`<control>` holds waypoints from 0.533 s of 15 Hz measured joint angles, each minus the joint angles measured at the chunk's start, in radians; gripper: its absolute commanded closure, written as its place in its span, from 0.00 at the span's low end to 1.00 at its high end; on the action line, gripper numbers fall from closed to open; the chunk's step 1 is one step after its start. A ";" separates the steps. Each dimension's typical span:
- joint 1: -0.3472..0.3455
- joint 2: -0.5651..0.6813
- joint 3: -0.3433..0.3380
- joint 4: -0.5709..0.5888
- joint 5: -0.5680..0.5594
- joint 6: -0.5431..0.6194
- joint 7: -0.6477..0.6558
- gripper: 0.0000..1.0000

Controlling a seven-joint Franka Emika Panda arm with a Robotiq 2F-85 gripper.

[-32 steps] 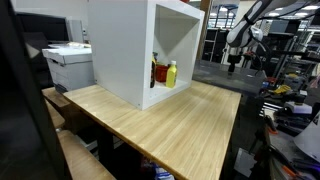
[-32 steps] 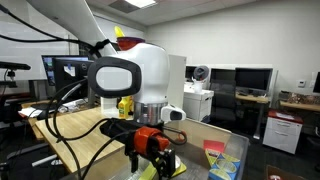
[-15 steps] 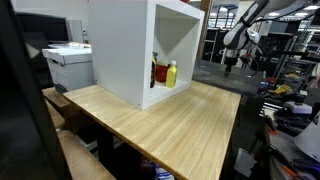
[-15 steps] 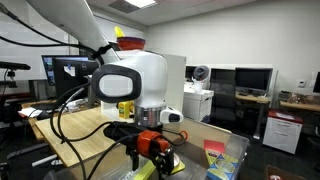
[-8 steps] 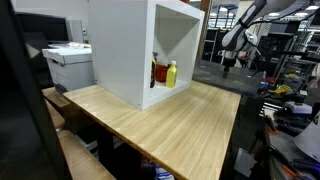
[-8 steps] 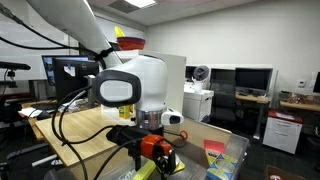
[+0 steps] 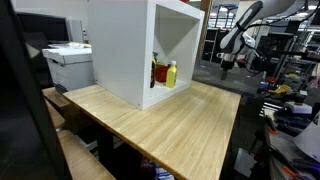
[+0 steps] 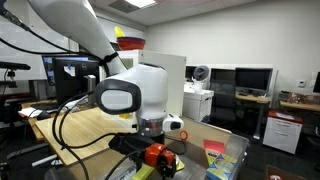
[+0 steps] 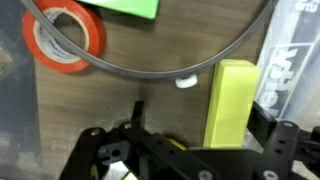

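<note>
dark brown surface (image 9: 110,95) fills the wrist view, and the end effector (image 9: 185,155) hangs over it, jaws spread wide with a yellow-green block (image 9: 228,100) between them. the block lies just right of centre, nearest the end effector; an orange tape roll (image 9: 65,38) sits far left, and a grey cable (image 9: 160,72) curves across between. a straight descent could, i judge, snag that cable or knock the block askew. in an exterior view, a white cubby (image 7: 120,50) on the wooden worktop (image 7: 170,125) holds bottles (image 7: 168,73).
</note>
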 measured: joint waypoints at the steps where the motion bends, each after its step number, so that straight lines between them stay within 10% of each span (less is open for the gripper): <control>1: -0.009 0.003 0.009 0.002 0.006 0.000 -0.013 0.00; 8: -0.041 0.006 0.044 0.024 0.023 0.000 -0.057 0.00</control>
